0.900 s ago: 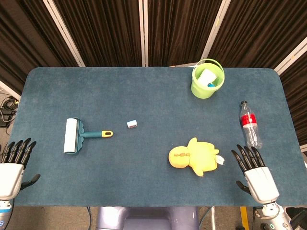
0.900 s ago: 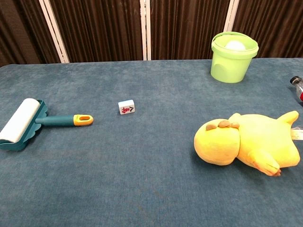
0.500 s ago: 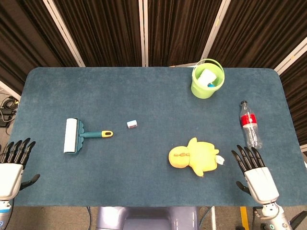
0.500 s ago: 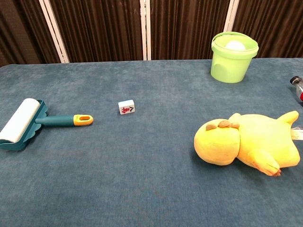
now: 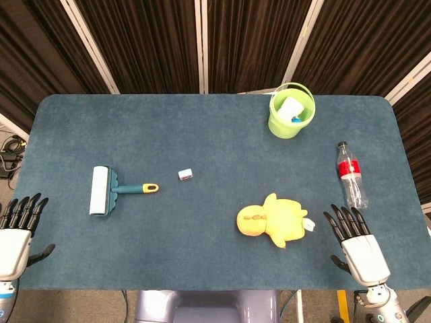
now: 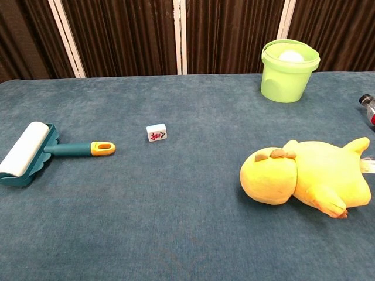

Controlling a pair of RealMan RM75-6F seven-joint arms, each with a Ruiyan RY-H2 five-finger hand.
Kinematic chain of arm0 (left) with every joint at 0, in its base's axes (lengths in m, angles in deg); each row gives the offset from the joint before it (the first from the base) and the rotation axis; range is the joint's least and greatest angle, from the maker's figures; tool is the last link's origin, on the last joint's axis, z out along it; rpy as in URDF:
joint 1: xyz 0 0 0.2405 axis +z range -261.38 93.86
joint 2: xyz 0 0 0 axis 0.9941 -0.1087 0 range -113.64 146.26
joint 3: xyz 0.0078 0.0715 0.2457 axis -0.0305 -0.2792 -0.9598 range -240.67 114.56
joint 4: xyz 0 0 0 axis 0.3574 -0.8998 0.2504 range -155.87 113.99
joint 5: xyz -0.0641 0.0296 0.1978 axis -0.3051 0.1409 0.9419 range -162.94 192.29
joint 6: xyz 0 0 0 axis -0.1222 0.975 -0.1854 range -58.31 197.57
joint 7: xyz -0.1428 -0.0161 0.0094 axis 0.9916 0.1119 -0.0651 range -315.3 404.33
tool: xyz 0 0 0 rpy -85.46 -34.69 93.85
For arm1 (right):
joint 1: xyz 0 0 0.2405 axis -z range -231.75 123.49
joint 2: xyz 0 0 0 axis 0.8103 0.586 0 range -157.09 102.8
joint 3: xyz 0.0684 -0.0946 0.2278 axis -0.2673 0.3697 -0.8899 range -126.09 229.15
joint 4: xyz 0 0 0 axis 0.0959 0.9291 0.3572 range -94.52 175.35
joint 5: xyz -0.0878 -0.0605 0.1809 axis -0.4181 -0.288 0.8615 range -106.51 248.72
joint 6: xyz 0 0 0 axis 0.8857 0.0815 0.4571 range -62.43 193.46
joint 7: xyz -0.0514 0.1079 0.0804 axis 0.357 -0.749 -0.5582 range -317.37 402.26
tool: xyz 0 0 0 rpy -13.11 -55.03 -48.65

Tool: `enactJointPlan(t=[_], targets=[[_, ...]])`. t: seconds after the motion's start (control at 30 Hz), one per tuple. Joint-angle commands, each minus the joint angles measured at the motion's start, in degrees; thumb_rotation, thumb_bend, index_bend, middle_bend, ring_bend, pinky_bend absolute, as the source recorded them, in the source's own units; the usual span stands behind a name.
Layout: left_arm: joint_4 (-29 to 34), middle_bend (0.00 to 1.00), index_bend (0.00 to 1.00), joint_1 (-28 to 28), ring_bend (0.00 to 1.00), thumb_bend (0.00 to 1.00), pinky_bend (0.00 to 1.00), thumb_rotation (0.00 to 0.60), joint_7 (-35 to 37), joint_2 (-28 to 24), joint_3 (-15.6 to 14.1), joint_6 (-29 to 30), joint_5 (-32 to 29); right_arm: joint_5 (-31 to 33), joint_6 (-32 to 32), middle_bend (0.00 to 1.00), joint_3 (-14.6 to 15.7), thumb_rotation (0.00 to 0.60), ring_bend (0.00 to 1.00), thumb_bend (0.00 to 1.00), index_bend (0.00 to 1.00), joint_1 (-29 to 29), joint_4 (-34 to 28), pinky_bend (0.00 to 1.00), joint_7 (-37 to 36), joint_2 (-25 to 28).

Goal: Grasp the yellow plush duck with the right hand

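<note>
Bright, even overhead light; soft, faint shadows.

Place: robot test lab or studio
Evidence: dark pleated curtain wall (image 5: 148, 40); blue felt-covered table (image 5: 215, 128); floor cables (image 5: 10, 151)

Very little can be read. The small white tile (image 6: 156, 132), lying on the worktop (image 6: 193, 193) well to the left of the right hand (image 5: 357, 245), carries a red mark on its face, a character too small to make out. The bottle (image 5: 351, 175), just beyond that hand's fingertips, wears a red label whose print is too small to read. A small white tag (image 6: 368, 166) on the duck (image 6: 307, 178) shows no legible writing. No other words, numbers or brand names show.
</note>
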Motion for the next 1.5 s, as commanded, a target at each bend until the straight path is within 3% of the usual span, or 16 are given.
enactJointPlan(t=[0.03, 0.57, 0.9, 1.07, 1.5], targets=[[0.00, 0.00, 0.00, -0.03, 0.00, 0.12, 0.00, 0.600, -0.14, 0.03, 0.05, -0.16, -0.15, -0.15, -0.04, 0.00, 0.02, 0.600, 0.00, 0.19, 0.00, -0.13, 0.09, 0.00, -0.30, -0.08], [0.38, 0.00, 0.00, -0.05, 0.00, 0.12, 0.00, 0.600, 0.13, -0.27, 0.73, -0.51, -1.46, -0.70, -1.16, 0.00, -0.17, 0.600, 0.00, 0.28, 0.00, -1.39, 0.80, 0.00, -1.09, -1.33], [0.59, 0.00, 0.00, -0.32, 0.00, 0.12, 0.00, 0.600, 0.04, -0.41, 1.11, -1.42, -2.60, -1.30, -8.10, 0.00, -1.19, 0.600, 0.00, 0.80, 0.00, -5.69, -4.58, 0.00, 5.86, -5.69], [0.57, 0.00, 0.00, -0.43, 0.00, 0.12, 0.00, 0.600, 0.64, -0.63, 1.34, -1.78, -3.22, 0.67, -11.63, 0.00, -1.98, 0.600, 0.00, 0.98, 0.00, -7.12, -5.95, 0.00, 10.72, -10.07], [0.80, 0.00, 0.00, -0.79, 0.00, 0.12, 0.00, 0.600, -0.72, -0.55, 1.38, -3.16, -4.44, 6.95, -13.89, 0.00, -6.19, 0.600, 0.00, 1.00, 0.00, -9.24, 0.93, 0.00, 17.61, -23.42]])
